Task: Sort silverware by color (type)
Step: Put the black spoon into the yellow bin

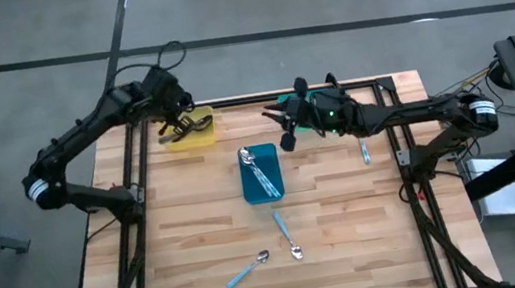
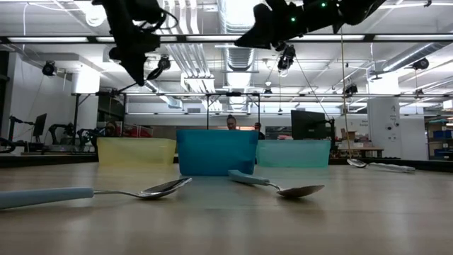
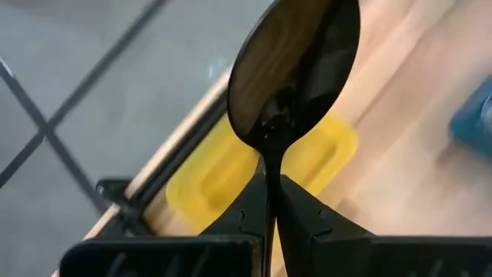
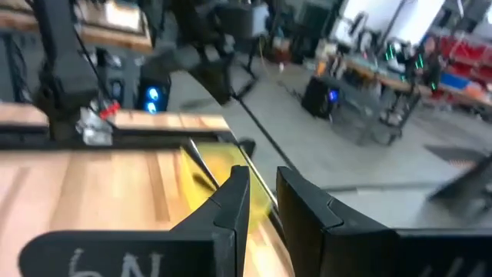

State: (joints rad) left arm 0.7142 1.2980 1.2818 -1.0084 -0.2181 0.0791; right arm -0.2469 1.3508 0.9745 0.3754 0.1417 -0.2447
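Observation:
My left gripper (image 1: 181, 124) hangs over the yellow tray (image 1: 198, 135) at the table's far left, shut on an all-black spoon (image 3: 296, 69). My right gripper (image 1: 283, 125) is in the air at the far middle, pointing level toward the left. Its fingers (image 4: 231, 201) stand a narrow gap apart with nothing between them. The blue tray (image 1: 262, 189) holds spoons with light blue handles (image 1: 259, 172). Three blue-handled spoons lie flat on the wood: one near front (image 1: 248, 269), one beside it (image 1: 286, 234), one at the right (image 1: 365, 154). My left gripper pinches the black spoon's neck (image 3: 270, 158), just below the bowl, between its two fingers. The bowl sticks out past the fingertips, and the handle runs back between them, hidden. The fingers slant downward, and the spoon is lifted clear above the yellow tray (image 3: 215, 188).
Yellow (image 2: 136, 150) and teal (image 2: 294, 153) trays stand along the far side, with the blue tray nearer, between them. Dark frame rails border the table's left and right edges. Bare wood lies between the trays and the near edge, around the loose spoons.

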